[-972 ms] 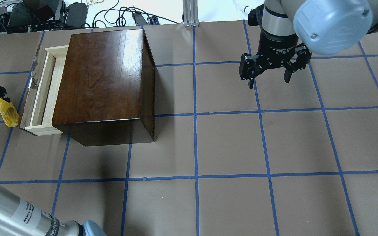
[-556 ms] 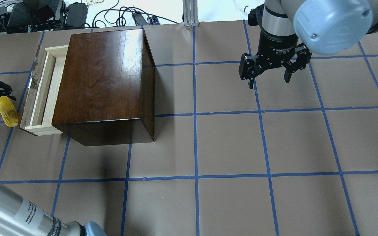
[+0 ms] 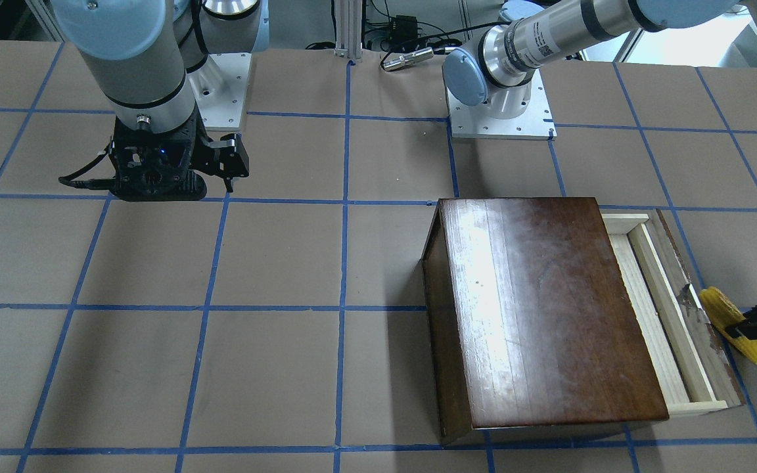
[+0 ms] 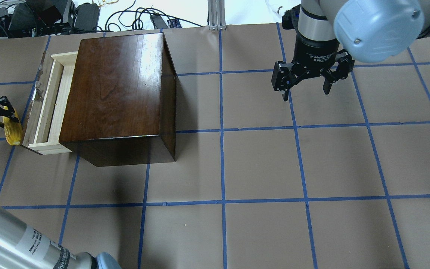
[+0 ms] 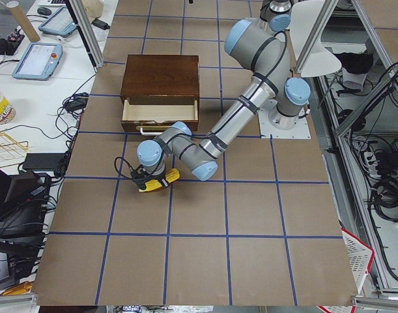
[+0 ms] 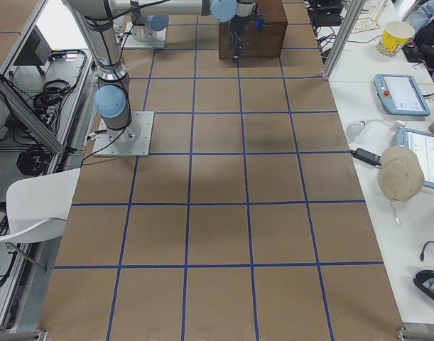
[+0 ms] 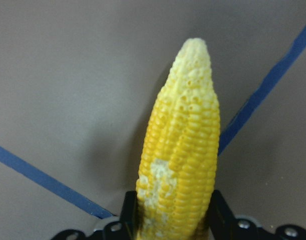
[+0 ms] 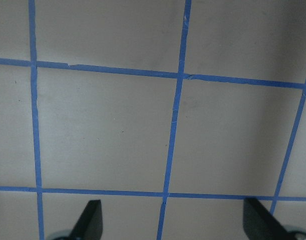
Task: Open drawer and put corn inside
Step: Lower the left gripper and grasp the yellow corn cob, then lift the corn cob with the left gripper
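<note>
The table (image 4: pixel 259 164), covered in brown paper with a blue tape grid, bears a dark wooden box (image 4: pixel 114 86) at the overhead view's upper left, its drawer (image 4: pixel 47 104) standing open leftward with the corn (image 4: pixel 13 131) just beside its front, and two white base plates (image 3: pixel 529 121) at the front-facing view's top.

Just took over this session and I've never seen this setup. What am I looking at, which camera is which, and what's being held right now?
A two-armed robot works at a brown table with blue tape lines. Two pictures look down from behind and in front of the robot, two from the table's ends, two from the wrists. A glossy dark-brown wooden box stands there, its pale wooden drawer pulled open. The left claw is closed around a small bright yellow toy corn cob just outside the drawer's front. The right claw hangs open, holding nothing.
</note>
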{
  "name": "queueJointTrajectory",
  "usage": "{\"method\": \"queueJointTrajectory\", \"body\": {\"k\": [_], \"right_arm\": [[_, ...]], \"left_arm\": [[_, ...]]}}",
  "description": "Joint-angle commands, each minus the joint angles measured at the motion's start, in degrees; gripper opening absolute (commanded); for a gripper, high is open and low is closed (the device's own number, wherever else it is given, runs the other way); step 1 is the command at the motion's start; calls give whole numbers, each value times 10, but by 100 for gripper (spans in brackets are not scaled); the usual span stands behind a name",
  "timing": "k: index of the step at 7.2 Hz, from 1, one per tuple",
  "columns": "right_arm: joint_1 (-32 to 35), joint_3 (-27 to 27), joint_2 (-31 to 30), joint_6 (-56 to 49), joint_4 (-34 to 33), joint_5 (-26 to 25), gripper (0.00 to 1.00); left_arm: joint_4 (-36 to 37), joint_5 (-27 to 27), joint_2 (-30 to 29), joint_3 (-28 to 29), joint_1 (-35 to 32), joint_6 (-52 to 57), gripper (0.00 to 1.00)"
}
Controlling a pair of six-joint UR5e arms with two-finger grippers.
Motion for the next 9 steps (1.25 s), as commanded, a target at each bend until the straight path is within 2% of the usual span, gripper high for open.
{"method": "queueJointTrajectory", "body": {"k": [1,4,7,9], "right_arm": [[0,0,0,0,0,0,100],[0,0,0,1,0,1,100],[0,0,0,0,0,0,100],[0,0,0,0,0,0,100]], "left_arm": [[-6,0,12,5,-3,3,0],[-23,0,43,17,-46,28,0],[-117,1,84,83,-51,121,0],[-160,1,108,116,-71,144,0]]}}
